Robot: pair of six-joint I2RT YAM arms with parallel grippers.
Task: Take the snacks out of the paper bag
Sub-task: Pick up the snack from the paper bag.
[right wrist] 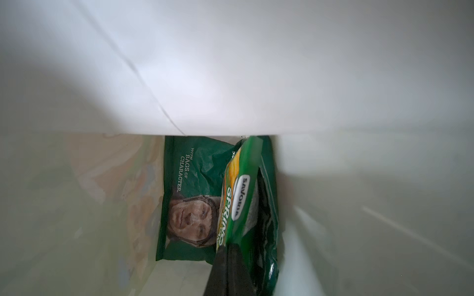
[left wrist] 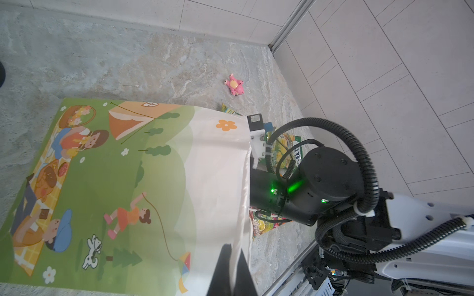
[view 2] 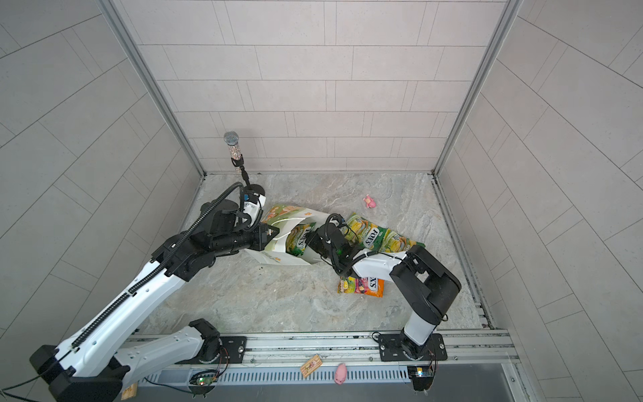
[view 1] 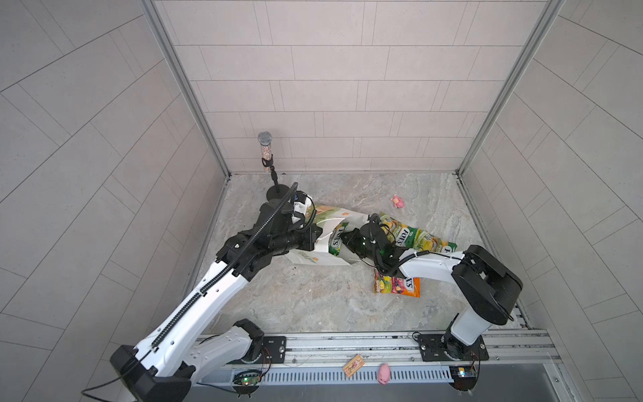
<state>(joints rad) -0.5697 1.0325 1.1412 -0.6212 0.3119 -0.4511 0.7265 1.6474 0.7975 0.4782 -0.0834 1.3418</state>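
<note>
The paper bag (view 1: 315, 259) is lying on its side on the marble table (view 1: 313, 306), with its mouth opening toward the right arm and its picnic-print side facing up. The left gripper (left wrist: 234, 253) is biting down on the bag's white rim, jaws clamped together with the paper pinched between them. The right gripper (right wrist: 229, 249) is reaching well inside the bag, jaws squeezed onto a yellow-green candy packet (right wrist: 237, 194). It looks like the packet's near edge that is being pinched, though it is dim in there. In both top views that packet is showing at the bag's mouth, right beside the gripper. Deeper in, at the bag's bottom, a dark green crisp bag (right wrist: 195, 179) is lying flat with a man's face printed on it. Out on the table, more yellow-green packets (view 1: 407, 236) are lying overlapped just past the bag's mouth, behind the right arm. An orange-pink packet (view 1: 400, 287) is sitting partly under that arm on the near side. A pink pig toy (view 1: 397, 201) is lying farther back, well apart from the bag. A microphone (view 1: 265, 139) is standing on its stand in the back left corner. On the front rail, a wooden board (view 1: 353, 364) and a second pig (view 1: 383, 374) are resting side by side.
</note>
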